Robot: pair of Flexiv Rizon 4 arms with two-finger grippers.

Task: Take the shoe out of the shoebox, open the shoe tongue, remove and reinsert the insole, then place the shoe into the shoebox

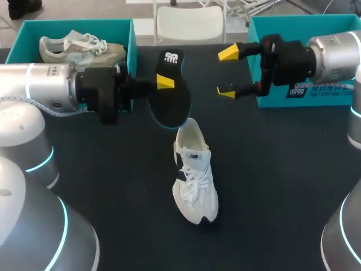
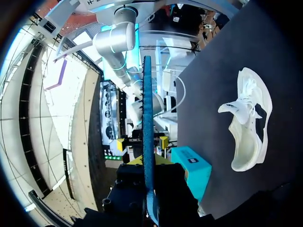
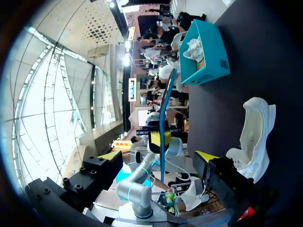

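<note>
The black insole (image 1: 169,93) hangs level above the table, and my left gripper (image 1: 164,83) is shut on its middle. In the left wrist view the insole (image 2: 147,113) shows edge-on in that gripper (image 2: 150,187). My right gripper (image 1: 227,72) is open, just right of the insole and clear of it. From the right wrist view its fingers (image 3: 158,156) spread wide, with the insole (image 3: 165,104) ahead of them. The white shoe (image 1: 194,175) lies on the table below the insole, heel toward it; it also shows as the shoe (image 2: 248,123) and the shoe (image 3: 258,137).
A teal shoebox (image 1: 131,39) at the back left holds a second, grey-white shoe (image 1: 79,48). Another teal box (image 1: 265,25) sits at the back right behind my right arm. The dark tabletop (image 1: 271,186) stretches around the white shoe.
</note>
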